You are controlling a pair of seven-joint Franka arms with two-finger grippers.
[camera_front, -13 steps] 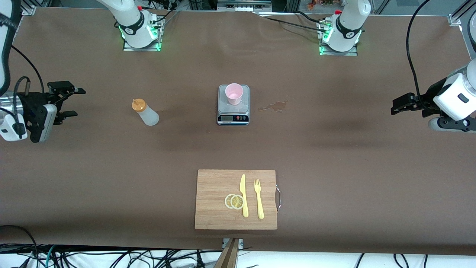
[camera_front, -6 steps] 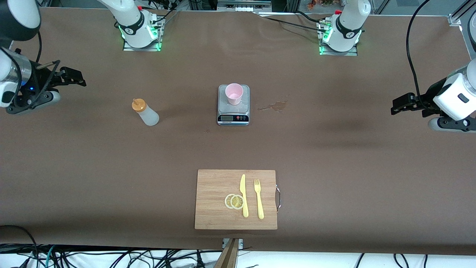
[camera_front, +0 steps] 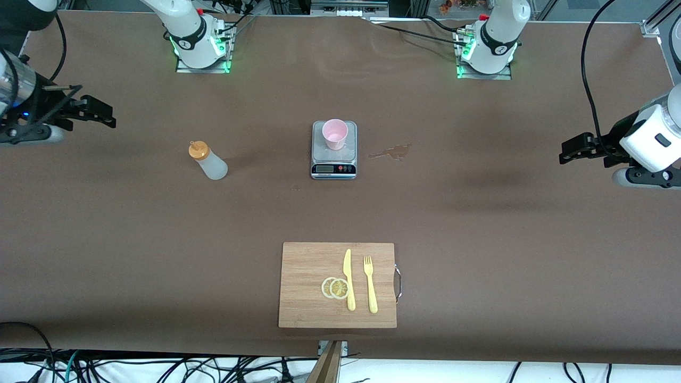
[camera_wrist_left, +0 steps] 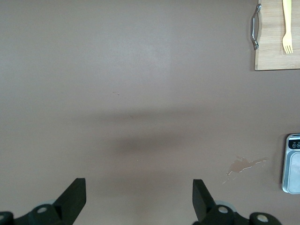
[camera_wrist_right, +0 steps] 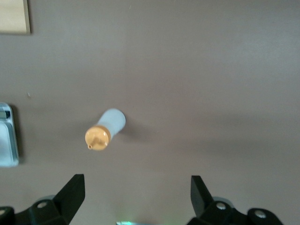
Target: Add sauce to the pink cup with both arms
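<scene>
The sauce bottle point(camera_front: 208, 162), translucent whitish with an orange nozzle cap, stands on the brown table toward the right arm's end. It also shows in the right wrist view point(camera_wrist_right: 106, 129). The pink cup point(camera_front: 335, 133) stands upright on a steel scale point(camera_front: 333, 155) at the table's middle. My right gripper point(camera_front: 104, 116) is open and empty, up over the table at the right arm's end, apart from the bottle; its own view point(camera_wrist_right: 136, 192) shows both fingers spread. My left gripper point(camera_front: 570, 149) is open and empty over the left arm's end of the table, spread wide in its own view point(camera_wrist_left: 139, 194).
A brownish spill stain point(camera_front: 392, 152) lies beside the scale toward the left arm's end. A wooden cutting board point(camera_front: 303, 314) with a yellow knife point(camera_front: 348, 279), a yellow fork point(camera_front: 370, 284) and lemon slices point(camera_front: 335, 288) lies nearer to the front camera.
My right arm has swung its wrist round and lifted, carrying the open gripper higher in the view over the table's end. The left arm, bottle and cup have not moved.
</scene>
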